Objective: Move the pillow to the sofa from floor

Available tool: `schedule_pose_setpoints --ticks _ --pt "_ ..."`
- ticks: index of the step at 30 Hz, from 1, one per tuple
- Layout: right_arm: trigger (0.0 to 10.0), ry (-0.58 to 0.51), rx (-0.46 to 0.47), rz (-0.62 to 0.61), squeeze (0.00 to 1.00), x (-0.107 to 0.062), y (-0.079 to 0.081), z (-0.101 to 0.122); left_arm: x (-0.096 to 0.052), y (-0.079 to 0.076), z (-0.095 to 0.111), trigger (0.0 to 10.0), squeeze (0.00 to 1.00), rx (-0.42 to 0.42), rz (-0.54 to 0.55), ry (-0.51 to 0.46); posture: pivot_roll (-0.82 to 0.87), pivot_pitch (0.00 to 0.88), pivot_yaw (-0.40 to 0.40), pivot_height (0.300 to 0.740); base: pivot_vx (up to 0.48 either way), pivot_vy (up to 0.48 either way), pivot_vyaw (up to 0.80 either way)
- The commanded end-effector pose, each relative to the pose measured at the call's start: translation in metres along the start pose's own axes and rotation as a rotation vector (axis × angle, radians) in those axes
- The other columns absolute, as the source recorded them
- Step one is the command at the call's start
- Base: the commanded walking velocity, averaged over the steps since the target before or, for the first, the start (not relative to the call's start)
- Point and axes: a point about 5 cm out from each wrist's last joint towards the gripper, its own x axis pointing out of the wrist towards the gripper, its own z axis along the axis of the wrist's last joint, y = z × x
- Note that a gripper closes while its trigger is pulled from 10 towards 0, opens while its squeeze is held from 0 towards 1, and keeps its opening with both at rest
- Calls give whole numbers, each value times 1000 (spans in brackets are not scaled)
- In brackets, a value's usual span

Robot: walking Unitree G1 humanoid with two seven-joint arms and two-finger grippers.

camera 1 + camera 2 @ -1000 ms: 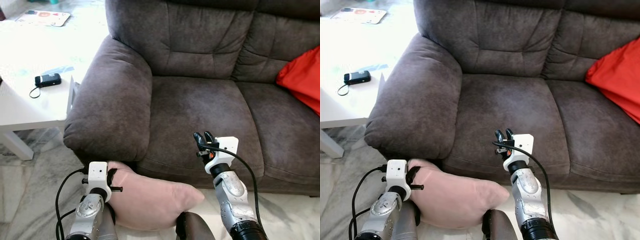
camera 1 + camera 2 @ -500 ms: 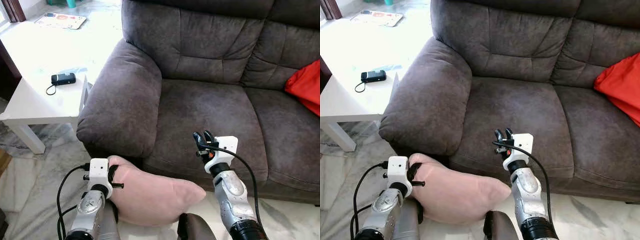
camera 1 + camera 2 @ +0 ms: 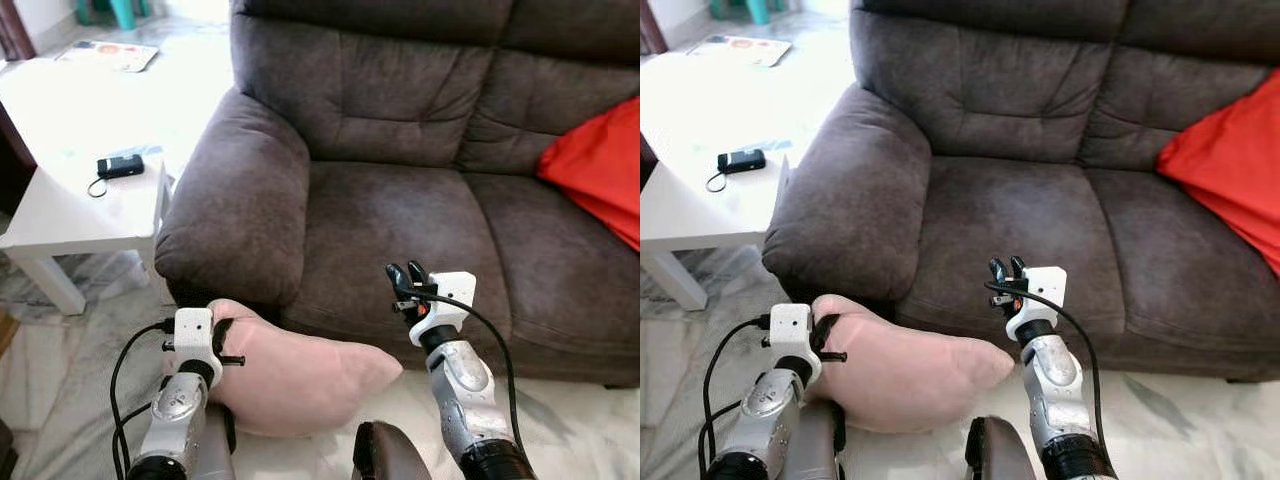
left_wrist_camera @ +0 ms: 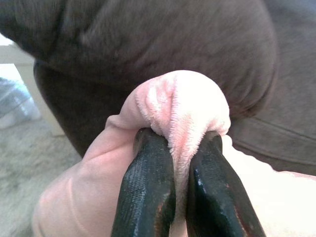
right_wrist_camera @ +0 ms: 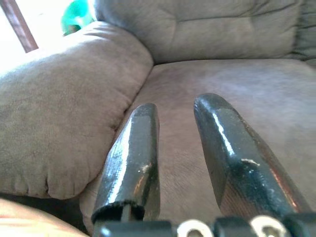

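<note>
A pink pillow (image 3: 300,375) is held low in front of the brown sofa (image 3: 400,200), just below the front edge of the seat and beside the base of the armrest (image 3: 235,215). One bunched corner of it is pinched between the two black fingers (image 4: 148,187) of the left end effector (image 4: 180,163), which are pressed together on the fabric. The right end effector (image 3: 1005,272) is raised in front of the seat cushion, apart from the pillow, and its fingers (image 5: 133,153) are seen slightly spread with nothing between them. A red cushion (image 3: 600,165) is seen on the right part of the sofa. A white table (image 3: 70,200) stands beside the armrest, and a small black device (image 3: 120,165) is laid on it.
</note>
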Motion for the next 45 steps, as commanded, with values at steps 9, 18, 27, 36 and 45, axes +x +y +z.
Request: schedule_pose_setpoints --ticks 9,18,27,36,45 --pt "10000 -4 1 -13 0 1 -5 1 11 8 45 10000 0 4 43 -218 86 0 -90 619 -209 0 0" --pt "10000 -4 -1 -14 0 1 -5 1 12 9 44 10000 0 8 47 -211 85 0 -89 619 0 0 0" --pt "10000 -10 -7 -15 0 2 -6 2 12 9 45 10000 0 10 50 -216 86 0 -91 619 0 0 0" --pt "10000 -7 -5 -12 0 2 -5 1 11 9 44 10000 0 8 51 -215 88 0 -93 619 0 0 0" --pt "10000 -7 -2 -9 0 2 -3 0 12 9 45 10000 0 9 36 -219 92 0 -90 619 0 0 0"
